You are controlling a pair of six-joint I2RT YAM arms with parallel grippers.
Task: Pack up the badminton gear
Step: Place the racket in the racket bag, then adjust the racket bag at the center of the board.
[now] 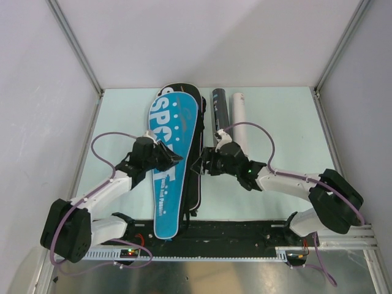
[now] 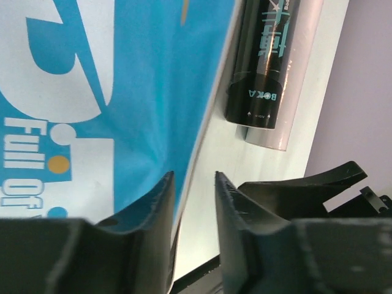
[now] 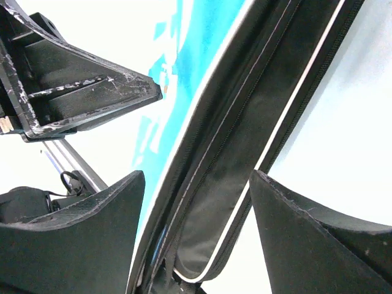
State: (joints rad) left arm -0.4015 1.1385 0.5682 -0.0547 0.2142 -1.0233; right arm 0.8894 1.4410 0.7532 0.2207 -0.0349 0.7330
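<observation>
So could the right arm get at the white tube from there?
Probably yes: the white tube lies bare right beside that arm's wrist, next to the black tube, and the right gripper stands open, holding nothing.

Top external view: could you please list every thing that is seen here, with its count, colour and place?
blue racket cover: 1, blue with white "SPORT", table centre, on top
black racket cover: 1, black, under the blue one
black tube: 1, black, lying right of the covers
white tube: 1, white, lying beside the black tube, on its right
table: 1, pale green, under everything
left arm: 1, black and white, jaws slightly apart over the blue cover
right arm: 1, black and white, jaws wide open astride the black cover's edge
</observation>
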